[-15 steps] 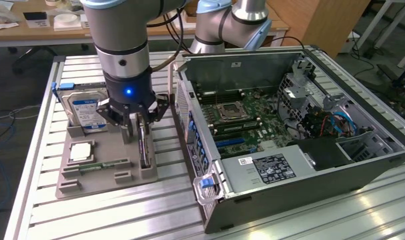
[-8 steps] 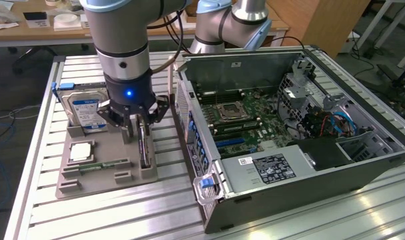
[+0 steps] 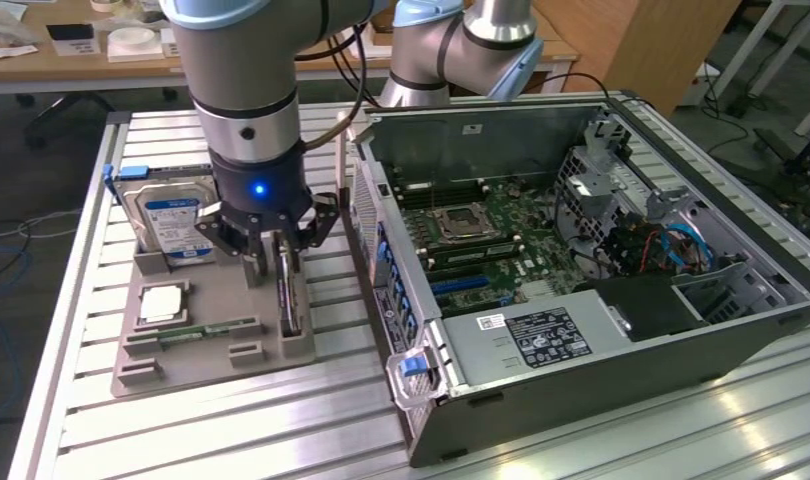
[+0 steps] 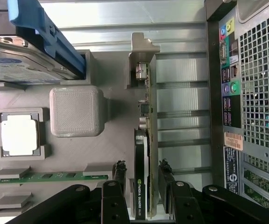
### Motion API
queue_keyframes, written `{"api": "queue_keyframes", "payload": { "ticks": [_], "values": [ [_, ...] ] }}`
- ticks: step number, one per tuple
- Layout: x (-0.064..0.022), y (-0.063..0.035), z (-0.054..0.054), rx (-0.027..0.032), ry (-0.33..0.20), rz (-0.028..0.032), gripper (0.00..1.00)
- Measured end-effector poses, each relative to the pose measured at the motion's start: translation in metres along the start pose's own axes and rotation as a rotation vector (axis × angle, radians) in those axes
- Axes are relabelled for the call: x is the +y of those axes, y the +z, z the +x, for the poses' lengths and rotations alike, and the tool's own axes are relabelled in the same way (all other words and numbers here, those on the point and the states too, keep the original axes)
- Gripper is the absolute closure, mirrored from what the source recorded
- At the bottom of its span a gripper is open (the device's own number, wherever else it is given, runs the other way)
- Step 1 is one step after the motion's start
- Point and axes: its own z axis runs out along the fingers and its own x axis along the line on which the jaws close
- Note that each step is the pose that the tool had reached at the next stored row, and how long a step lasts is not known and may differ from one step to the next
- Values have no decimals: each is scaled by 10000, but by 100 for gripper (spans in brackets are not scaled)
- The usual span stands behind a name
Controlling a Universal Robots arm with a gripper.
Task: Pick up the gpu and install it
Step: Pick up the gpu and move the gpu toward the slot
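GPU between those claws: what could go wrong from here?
1. The gpu stands edge-on in the slots of the grey holder, with the gripper astride it. A crooked lift might jam it or drag the holder along.
2. The computer case stands close beside, so a swinging card could strike its rear panel.

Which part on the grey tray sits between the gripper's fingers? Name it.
The gpu, the thin dark card standing on edge: the gripper straddles it. The blue-labelled hard drive, square silver processor and green memory stick sit apart.
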Motion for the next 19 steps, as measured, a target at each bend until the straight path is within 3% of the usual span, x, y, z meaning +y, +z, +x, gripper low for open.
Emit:
{"api": "queue_keyframes", "payload": {
  "ticks": [19],
  "values": [
    [0,21,-13,1,0,0,58]
  ]
}}
